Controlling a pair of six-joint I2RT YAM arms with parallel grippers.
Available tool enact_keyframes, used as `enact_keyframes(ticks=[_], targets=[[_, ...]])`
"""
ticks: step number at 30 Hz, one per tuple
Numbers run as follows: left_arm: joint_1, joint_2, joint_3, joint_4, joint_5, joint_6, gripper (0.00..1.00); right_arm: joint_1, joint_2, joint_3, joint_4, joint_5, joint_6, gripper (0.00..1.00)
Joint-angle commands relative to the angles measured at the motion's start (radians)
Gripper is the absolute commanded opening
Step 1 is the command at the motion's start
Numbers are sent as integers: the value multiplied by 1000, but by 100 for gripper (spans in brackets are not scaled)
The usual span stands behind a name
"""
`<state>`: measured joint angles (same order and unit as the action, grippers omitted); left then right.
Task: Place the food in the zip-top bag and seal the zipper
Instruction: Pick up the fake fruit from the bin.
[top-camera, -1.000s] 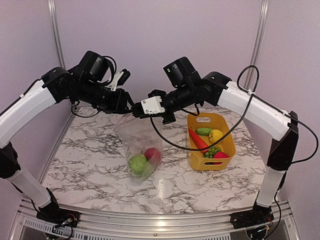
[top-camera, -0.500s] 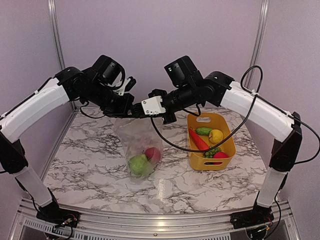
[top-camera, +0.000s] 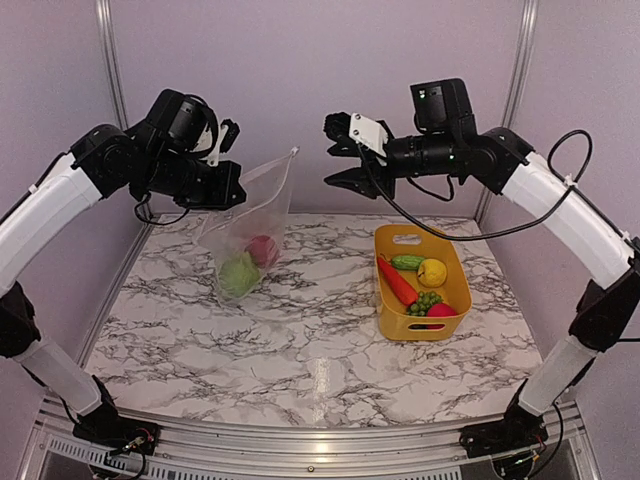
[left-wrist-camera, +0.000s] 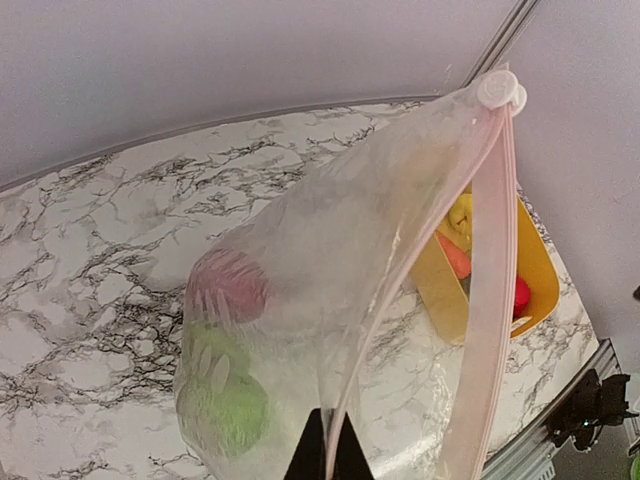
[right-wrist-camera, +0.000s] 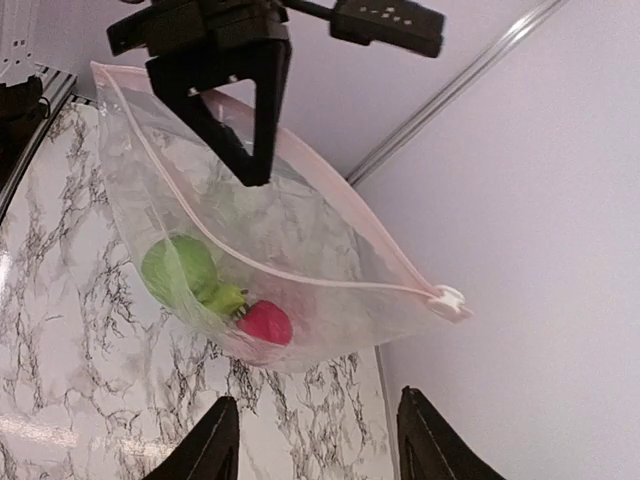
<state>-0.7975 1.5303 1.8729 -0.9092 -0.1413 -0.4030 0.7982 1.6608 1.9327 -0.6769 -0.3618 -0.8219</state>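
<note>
The clear zip-top bag (top-camera: 250, 225) hangs in the air over the left of the table, and my left gripper (top-camera: 233, 193) is shut on its upper edge. In the left wrist view the fingertips (left-wrist-camera: 326, 452) pinch the plastic. A green pear (top-camera: 238, 273) and a red apple (top-camera: 264, 249) lie inside. The pale zipper (left-wrist-camera: 490, 300) ends at a white slider (top-camera: 294, 151). My right gripper (top-camera: 334, 152) is open, level with the slider and apart from it to the right. Through the right wrist view the bag (right-wrist-camera: 260, 225) hangs beyond the spread gripper (right-wrist-camera: 320, 450).
A yellow basket (top-camera: 455, 272) stands on the right of the marble table (top-camera: 300, 350). It holds a cucumber (top-camera: 407, 262), a lemon (top-camera: 432, 271), a long orange-red carrot (top-camera: 396, 281), green grapes (top-camera: 426, 301) and a red fruit (top-camera: 441, 310). Purple walls close the back and sides.
My right gripper let go of the bag's mouth, opened and drew back up to the right. My left gripper closed on the bag and carried it up and to the left.
</note>
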Motion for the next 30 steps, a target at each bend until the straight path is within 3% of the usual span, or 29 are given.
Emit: enact_keyframes(ticks=[1, 7, 11, 16, 22, 25, 28, 30], targets=[[3, 33, -139, 19, 8, 4, 0, -119, -80, -138, 87, -40, 195, 51], [3, 68, -146, 32, 25, -30, 0, -341, -89, -324, 67, -127, 304, 47], [3, 65, -155, 39, 32, -49, 0, -378, -77, -418, 17, -51, 290, 38], [4, 61, -170, 53, 27, -73, 0, -413, -64, -522, -27, 15, 242, 36], [3, 51, -187, 73, 40, -86, 0, -449, 14, -505, -92, 132, 90, 35], [3, 42, -195, 82, 36, -86, 0, -478, 50, -491, -91, 184, 26, 40], [3, 34, -202, 88, 33, -83, 0, -510, 94, -474, -94, 225, -56, 63], [3, 31, -207, 91, 34, -80, 0, -531, 118, -461, -92, 258, -117, 70]])
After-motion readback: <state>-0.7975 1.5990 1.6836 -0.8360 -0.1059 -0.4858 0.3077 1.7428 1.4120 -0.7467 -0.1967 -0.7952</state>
